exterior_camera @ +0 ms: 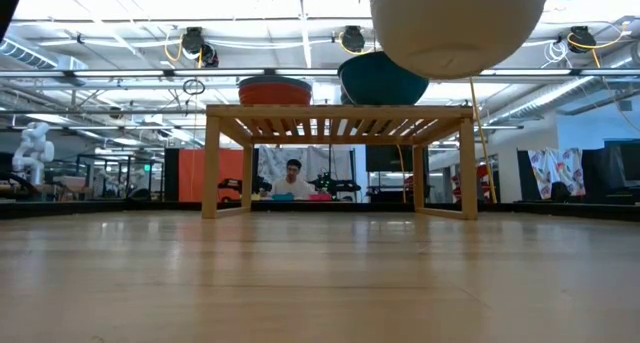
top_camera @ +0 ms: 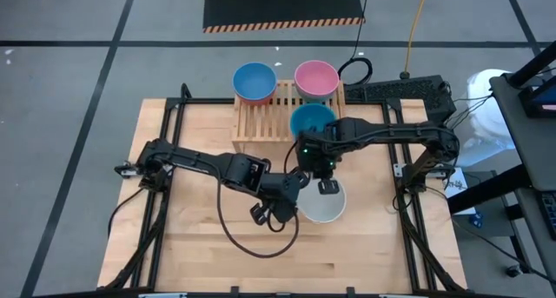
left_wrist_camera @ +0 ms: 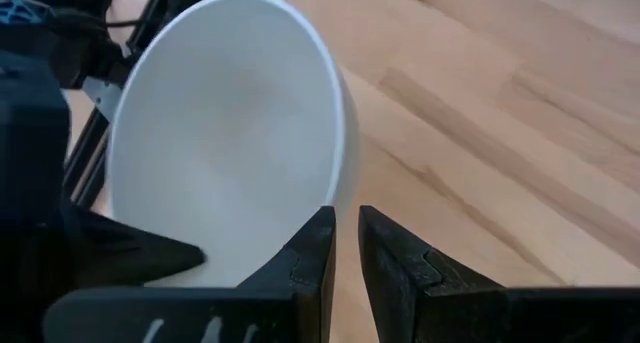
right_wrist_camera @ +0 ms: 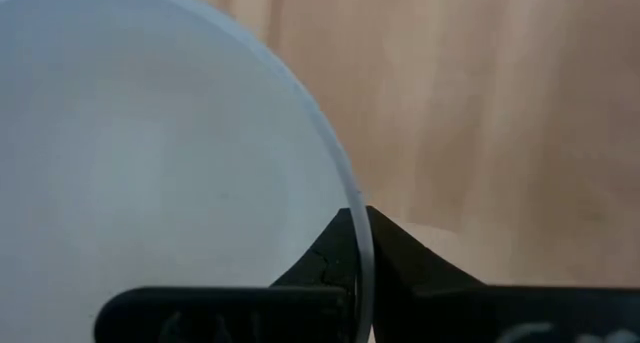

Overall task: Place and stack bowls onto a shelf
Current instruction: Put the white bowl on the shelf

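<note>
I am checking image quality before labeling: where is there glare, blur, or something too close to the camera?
Low view: the ceiling lights blow out bright, and the white bowl hangs very near the lens, cut off by the frame's top. Right wrist view: the same bowl is soft and fills much of the frame, with the right gripper pinching its rim. Left wrist view: bowl and wood grain look sharp.

Grey floor (top_camera: 69, 72), striped mat (top_camera: 282, 11)

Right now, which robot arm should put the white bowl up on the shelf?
Probably the right. The right gripper is pinching the rim of the white bowl, which is lifted off the table, close to the shelf. The left gripper sits nearly closed beside the bowl, not holding it.
</note>
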Controlling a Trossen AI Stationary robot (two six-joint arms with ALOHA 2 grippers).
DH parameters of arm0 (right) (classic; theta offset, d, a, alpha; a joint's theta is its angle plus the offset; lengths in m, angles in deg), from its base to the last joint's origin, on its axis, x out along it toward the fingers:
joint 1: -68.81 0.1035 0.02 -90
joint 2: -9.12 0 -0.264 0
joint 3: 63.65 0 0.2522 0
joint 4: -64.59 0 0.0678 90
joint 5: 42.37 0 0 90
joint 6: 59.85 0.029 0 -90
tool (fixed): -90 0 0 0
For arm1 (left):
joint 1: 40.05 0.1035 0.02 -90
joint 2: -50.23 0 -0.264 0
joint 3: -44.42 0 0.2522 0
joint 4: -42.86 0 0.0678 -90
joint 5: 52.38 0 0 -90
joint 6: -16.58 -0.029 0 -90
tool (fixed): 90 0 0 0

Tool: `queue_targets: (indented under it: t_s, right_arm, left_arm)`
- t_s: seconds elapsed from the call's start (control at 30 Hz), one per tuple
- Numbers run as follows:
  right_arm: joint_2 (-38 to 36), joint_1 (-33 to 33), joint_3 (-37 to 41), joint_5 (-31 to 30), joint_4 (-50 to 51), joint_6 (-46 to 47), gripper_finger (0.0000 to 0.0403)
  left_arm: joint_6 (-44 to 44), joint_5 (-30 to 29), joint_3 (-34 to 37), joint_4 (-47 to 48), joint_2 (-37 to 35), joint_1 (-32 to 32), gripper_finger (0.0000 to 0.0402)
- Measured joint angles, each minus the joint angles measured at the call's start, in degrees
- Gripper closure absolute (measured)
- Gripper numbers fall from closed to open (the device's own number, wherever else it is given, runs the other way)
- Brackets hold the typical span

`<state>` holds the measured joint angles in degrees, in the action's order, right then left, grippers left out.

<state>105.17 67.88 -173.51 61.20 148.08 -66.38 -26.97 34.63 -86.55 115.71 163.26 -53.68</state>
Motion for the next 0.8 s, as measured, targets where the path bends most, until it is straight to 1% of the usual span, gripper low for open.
queue_targets:
  t_s: [0.2, 0.3, 0.43, 0.57, 0.6, 0.73, 0.8]
  right_arm:
    - [0.0, 0.2, 3.0, 2.0, -2.9, -1.3, 0.0403]
    - [0.0, 0.3, 3.1, 5.9, -4.4, -4.0, 0.0403]
    - [0.0, 1.1, 3.1, 6.7, -4.9, -7.7, 0.0403]
    - [0.0, 1.6, 3.1, 6.7, -4.9, -10.9, 0.0403]
    - [0.0, 1.6, 3.1, 6.5, -5.0, -10.4, 0.0403]
    - [0.0, 1.1, 3.1, 6.2, -5.1, -2.8, 0.0403]
    - [0.0, 0.9, 3.1, 6.1, -5.0, -1.3, 0.0403]
  left_arm:
    - [0.2, 0.2, 0.0, -0.1, 0.4, 0.0, 0.0346]
    - [-0.7, 0.1, 0.0, -0.6, 0.4, 0.0, 0.0346]
    - [-2.1, -1.2, 0.0, -0.3, 0.4, -0.3, 0.0346]
    - [-2.2, -1.1, 0.0, -0.3, 0.4, -0.3, 0.0346]
    - [-2.1, -1.1, 0.0, -0.3, 0.4, -0.3, 0.0346]
    - [0.2, -1.2, 0.0, -0.1, 0.4, -0.3, 0.0346]
    - [0.6, -1.6, 0.0, 0.1, 0.4, -0.3, 0.0346]
